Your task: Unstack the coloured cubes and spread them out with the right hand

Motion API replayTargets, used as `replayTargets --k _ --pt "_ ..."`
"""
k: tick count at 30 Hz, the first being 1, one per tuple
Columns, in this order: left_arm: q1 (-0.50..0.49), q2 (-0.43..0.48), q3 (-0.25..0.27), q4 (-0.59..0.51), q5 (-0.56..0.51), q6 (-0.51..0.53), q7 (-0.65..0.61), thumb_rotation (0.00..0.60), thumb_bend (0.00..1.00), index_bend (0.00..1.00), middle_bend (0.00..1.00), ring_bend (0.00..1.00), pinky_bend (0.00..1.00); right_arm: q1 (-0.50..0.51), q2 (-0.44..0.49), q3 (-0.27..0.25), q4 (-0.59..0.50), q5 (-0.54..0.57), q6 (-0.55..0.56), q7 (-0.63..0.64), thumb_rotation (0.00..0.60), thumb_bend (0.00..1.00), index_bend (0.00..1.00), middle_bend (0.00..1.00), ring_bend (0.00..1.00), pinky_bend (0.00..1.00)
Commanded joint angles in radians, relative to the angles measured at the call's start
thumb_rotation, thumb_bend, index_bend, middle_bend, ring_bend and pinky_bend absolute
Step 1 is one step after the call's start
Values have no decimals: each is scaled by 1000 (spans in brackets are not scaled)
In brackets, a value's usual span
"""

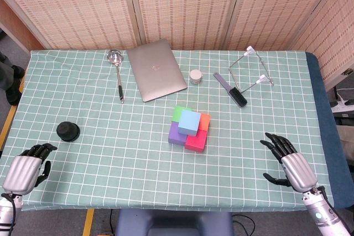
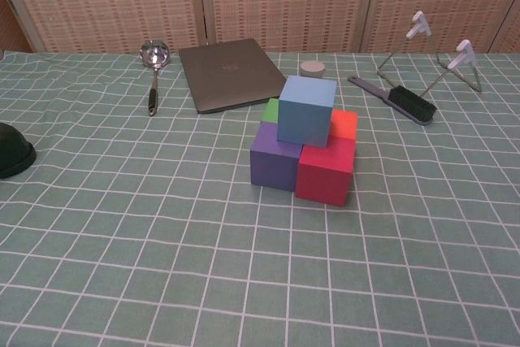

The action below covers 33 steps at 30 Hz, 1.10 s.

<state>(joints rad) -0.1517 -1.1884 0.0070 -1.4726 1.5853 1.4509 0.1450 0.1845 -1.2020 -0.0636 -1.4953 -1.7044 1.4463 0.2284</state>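
Note:
A light blue cube sits on top of a square of cubes at the table's middle: purple, red, green and orange. My right hand hovers near the front right edge, fingers spread, holding nothing, well right of the stack. My left hand hovers at the front left corner, fingers partly curled, nothing in it. Neither hand shows in the chest view.
Behind the stack lie a closed grey laptop, a metal ladle, a small white cap, a black brush and a wire stand. A dark round lid sits at the left.

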Motion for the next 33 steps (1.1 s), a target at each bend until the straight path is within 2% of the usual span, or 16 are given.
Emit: replayTargets --k 1,10,17,22,28,30,33 --pt "1 1 0 -1 0 1 1 600 636 301 280 282 498 0 0 0 1 -1 1 0 600 83 124 0 0 77" --pt "4 4 -1 -12 8 15 4 600 636 300 280 281 498 -9 0 -2 2 -9 21 7 600 83 98 0 0 77" --pt "-5 -5 -2 14 18 10 -25 600 636 301 280 281 499 -7 -9 20 10 11 28 14 600 83 81 0 0 77" --pt "2 2 3 9 23 23 -33 600 636 295 280 282 500 -15 -36 29 47 -30 87 -3 600 83 78 0 0 64" --pt "9 10 -3 -8 18 38 -23 600 636 295 280 281 500 9 -92 73 110 -56 161 120 600 83 72 0 0 59" --pt "7 9 -4 -8 13 31 -20 600 636 295 281 282 500 45 -98 97 107 -53 140 161 600 83 75 0 0 76" --pt "8 12 -3 -10 11 28 -19 600 636 296 281 282 500 111 -86 125 56 -16 35 175 600 83 79 0 0 105"
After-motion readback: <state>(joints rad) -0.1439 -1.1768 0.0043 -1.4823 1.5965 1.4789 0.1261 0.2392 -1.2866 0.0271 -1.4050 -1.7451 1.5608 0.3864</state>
